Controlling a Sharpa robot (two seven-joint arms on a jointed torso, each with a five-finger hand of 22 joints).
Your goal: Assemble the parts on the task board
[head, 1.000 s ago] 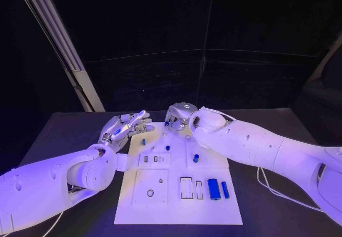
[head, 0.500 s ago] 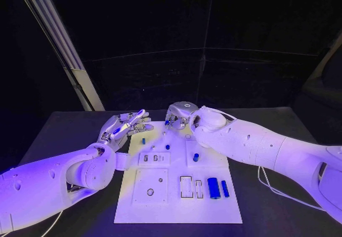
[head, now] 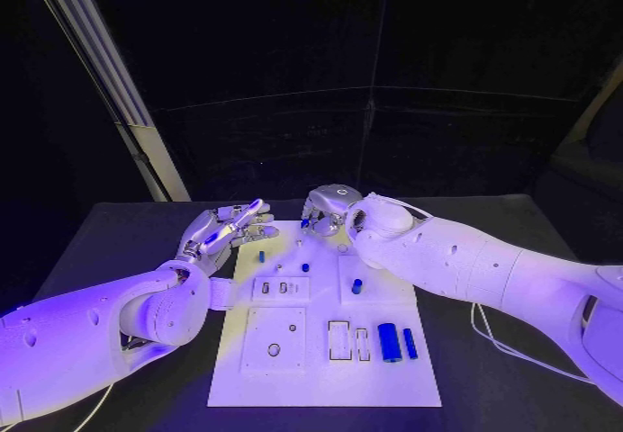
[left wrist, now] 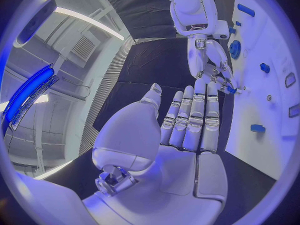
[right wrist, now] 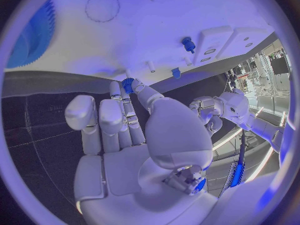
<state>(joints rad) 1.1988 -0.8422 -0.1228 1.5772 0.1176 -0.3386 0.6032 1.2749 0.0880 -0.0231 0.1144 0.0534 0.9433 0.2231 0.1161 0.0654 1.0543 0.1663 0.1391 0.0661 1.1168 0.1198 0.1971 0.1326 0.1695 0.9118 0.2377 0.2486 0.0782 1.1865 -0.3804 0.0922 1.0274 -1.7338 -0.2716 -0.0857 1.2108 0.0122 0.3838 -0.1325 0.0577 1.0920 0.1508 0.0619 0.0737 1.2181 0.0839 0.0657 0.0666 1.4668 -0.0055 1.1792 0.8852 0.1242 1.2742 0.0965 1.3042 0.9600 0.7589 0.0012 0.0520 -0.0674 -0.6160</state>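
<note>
We are looking down at the white board (head: pixel 325 360) lying in the middle of the dark surface (head: pixel 506 225), and we are placing everything against that board. Our left hand (head: pixel 231 227) is hovering at the board's far left corner, its fingers (left wrist: pixel 194 120) stretched out side by side and holding nothing. Our right hand (head: pixel 325 211) is hanging over the board's far edge, near the left hand but apart from it. It is pinching a small blue piece (right wrist: pixel 128 84) at its fingertips, just above the board.

On the board itself, a thick blue cylinder (head: pixel 390 343) and a thinner blue bar (head: pixel 410 345) are lying side by side near the near right corner, beside two empty rectangular slots (head: pixel 347 343). Three smaller blue pieces are sitting further up the board: one toward the left edge (head: pixel 261 257), one in the middle (head: pixel 306 267), and one a little nearer to us (head: pixel 356 286).
</note>
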